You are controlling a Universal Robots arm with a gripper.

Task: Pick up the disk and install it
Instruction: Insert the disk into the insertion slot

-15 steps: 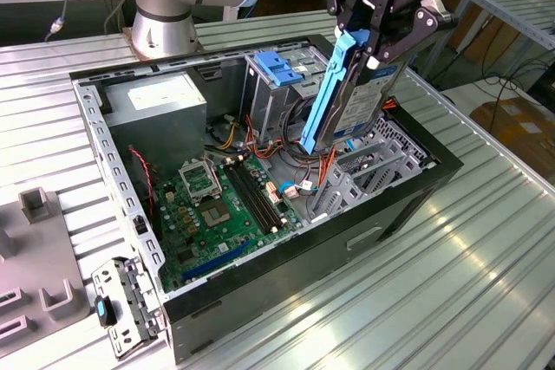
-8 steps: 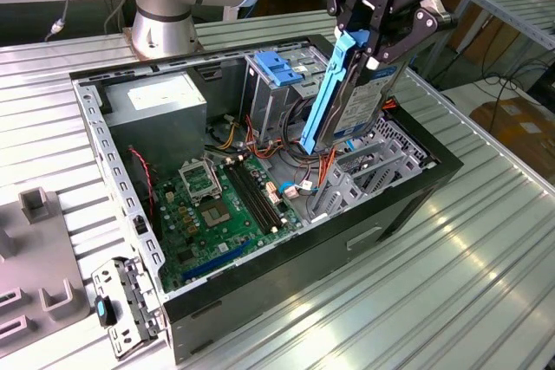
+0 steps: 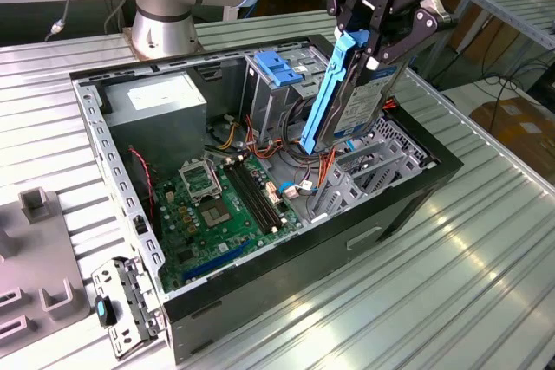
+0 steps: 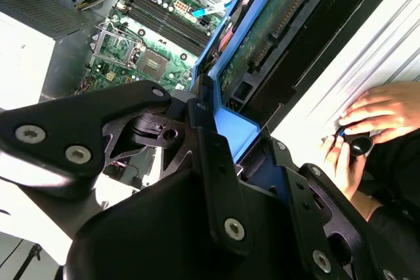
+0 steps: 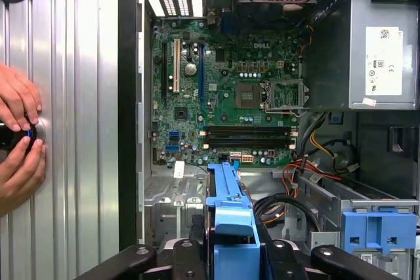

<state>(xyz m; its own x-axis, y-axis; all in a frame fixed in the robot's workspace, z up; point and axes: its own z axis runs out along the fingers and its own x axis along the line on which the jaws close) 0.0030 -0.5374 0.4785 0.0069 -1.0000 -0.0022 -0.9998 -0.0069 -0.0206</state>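
Observation:
My gripper [image 3: 371,51] is shut on the disk [image 3: 349,101], a flat metal drive with blue plastic side rails. I hold it on edge, tilted, above the open computer case [image 3: 408,201], over the bay at the exterior view's right. The second wrist view shows the disk's green circuit-board underside [image 4: 262,37] and one blue rail [image 4: 220,119] running out from between the black fingers [image 4: 210,155]. In the first wrist view the blue rail [image 5: 226,204] sticks out over the case's lower bay area.
Inside the case lie the motherboard [image 3: 221,205], a grey power supply [image 3: 160,106] and a drive cage with a blue handle [image 3: 279,67]. Loose cables [image 5: 308,168] lie close to the disk. A person's hands [image 5: 20,136] rest on the ribbed table [image 3: 486,275] beside the case.

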